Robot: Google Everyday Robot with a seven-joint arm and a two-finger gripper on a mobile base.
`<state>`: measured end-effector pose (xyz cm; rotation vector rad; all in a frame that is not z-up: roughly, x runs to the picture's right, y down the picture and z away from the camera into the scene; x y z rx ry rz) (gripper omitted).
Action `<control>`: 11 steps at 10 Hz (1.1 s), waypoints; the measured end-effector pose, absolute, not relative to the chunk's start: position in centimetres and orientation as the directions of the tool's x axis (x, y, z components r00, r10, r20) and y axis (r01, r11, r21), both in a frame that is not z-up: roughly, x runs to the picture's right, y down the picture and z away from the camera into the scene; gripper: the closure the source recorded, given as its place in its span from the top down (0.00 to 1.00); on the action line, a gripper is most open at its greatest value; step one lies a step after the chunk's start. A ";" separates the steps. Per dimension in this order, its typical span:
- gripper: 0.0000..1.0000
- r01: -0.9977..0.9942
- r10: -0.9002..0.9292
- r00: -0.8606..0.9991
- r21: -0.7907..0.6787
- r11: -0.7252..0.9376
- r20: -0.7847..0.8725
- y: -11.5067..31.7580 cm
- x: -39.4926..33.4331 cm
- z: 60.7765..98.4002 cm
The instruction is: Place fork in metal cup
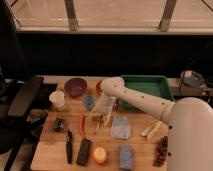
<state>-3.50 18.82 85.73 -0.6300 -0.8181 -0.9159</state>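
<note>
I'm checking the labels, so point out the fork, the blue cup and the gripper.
fork (97, 127): camera view, on its thin shaft.
blue cup (89, 102): camera view, on its side wall.
gripper (103, 116): camera view, on its lower end, just above the fork.

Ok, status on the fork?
End effector low over board, right at fork. Fork flat on board, beside orange stick. Metal cup not made out; arm may hide it.

no text or label can be read
</note>
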 end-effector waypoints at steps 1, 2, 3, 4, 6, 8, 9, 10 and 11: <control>0.47 0.869 -0.425 0.365 -0.139 0.476 0.829 19.3 -2.9 85.9; 0.38 0.869 -0.426 0.364 -0.138 0.474 0.828 19.2 -2.9 85.9; 0.30 0.870 -0.427 0.364 -0.138 0.473 0.828 19.2 -2.8 85.8; 0.20 0.872 -0.432 0.364 -0.138 0.470 0.825 19.1 -2.7 85.9; 0.02 0.876 -0.429 0.359 -0.140 0.462 0.829 19.5 -2.9 85.9; 0.00 0.878 -0.424 0.359 -0.147 0.456 0.831 20.0 -3.2 86.2; 0.00 0.879 -0.425 0.358 -0.146 0.454 0.831 20.0 -3.1 86.1; 0.00 0.879 -0.427 0.358 -0.146 0.454 0.830 19.9 -3.1 86.0; 0.00 0.880 -0.426 0.356 -0.146 0.451 0.832 19.9 -3.1 86.0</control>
